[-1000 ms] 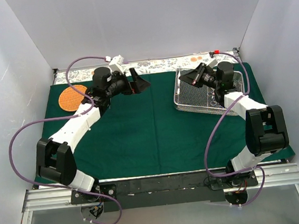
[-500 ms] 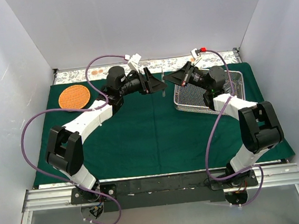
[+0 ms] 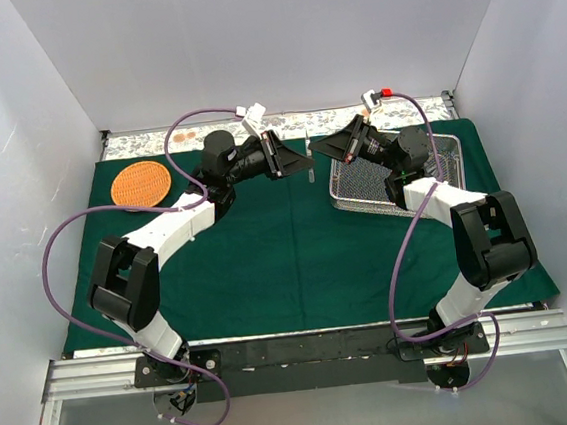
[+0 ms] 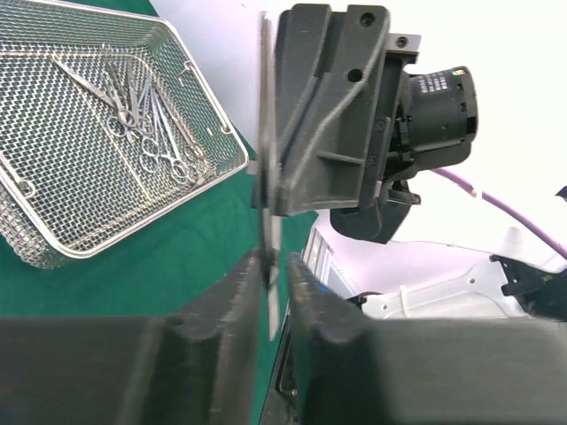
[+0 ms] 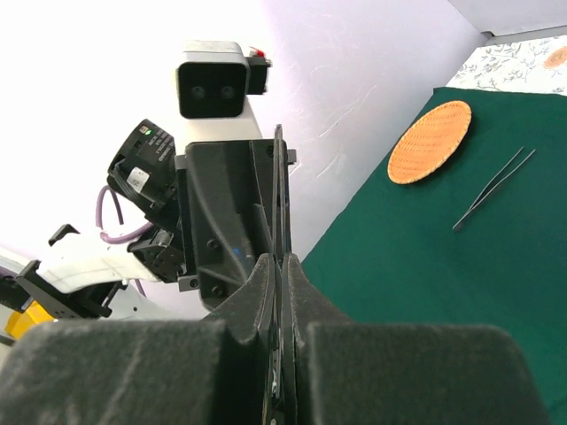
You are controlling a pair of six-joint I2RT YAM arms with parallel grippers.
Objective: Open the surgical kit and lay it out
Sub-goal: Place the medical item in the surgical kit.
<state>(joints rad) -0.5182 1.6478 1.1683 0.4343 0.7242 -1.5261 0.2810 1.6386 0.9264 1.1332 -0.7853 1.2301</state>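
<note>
The dark green cloth (image 3: 288,262) lies spread over the table, with the wire-mesh tray (image 3: 394,208) at its back right. Several steel scissors and forceps (image 4: 133,106) lie in the tray (image 4: 221,133). Both grippers meet in the air left of the tray. My right gripper (image 5: 281,261) is shut on a thin steel instrument (image 5: 279,177) that lies level, pointing front to back. My left gripper (image 4: 275,261) faces it with its jaws narrowed around the instrument's (image 4: 266,133) middle. One finger touches it and a slit shows on the other side. A pair of tweezers (image 5: 494,188) lies on the cloth.
The round woven orange mat (image 3: 140,183) sits at the cloth's back left corner. White walls close in the left, back and right sides. A patterned strip (image 3: 285,124) runs behind the cloth. Purple cables loop over both arms.
My left arm swung right to meet the right gripper, and its jaws went from wide open to nearly closed. The right gripper carried the instrument left, off the tray.
</note>
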